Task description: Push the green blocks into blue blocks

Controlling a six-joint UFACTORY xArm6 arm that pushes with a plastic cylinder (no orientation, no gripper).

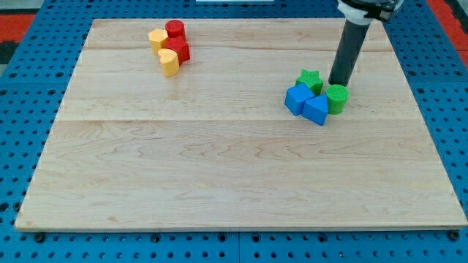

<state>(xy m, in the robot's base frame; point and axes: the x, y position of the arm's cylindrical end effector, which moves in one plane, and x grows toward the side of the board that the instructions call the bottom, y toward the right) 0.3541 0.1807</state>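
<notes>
Now my tip [338,83], holding nothing, touches the green plastic cylinder block [336,98] at its twelve o'clock.

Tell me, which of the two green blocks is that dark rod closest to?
The green cylinder, at the cluster's right end: my tip sits just above it in the view. The green star block lies to the tip's left.

A lab bench: wooden board [219,161] on blue pegboard [22,88] (perforated).
</notes>
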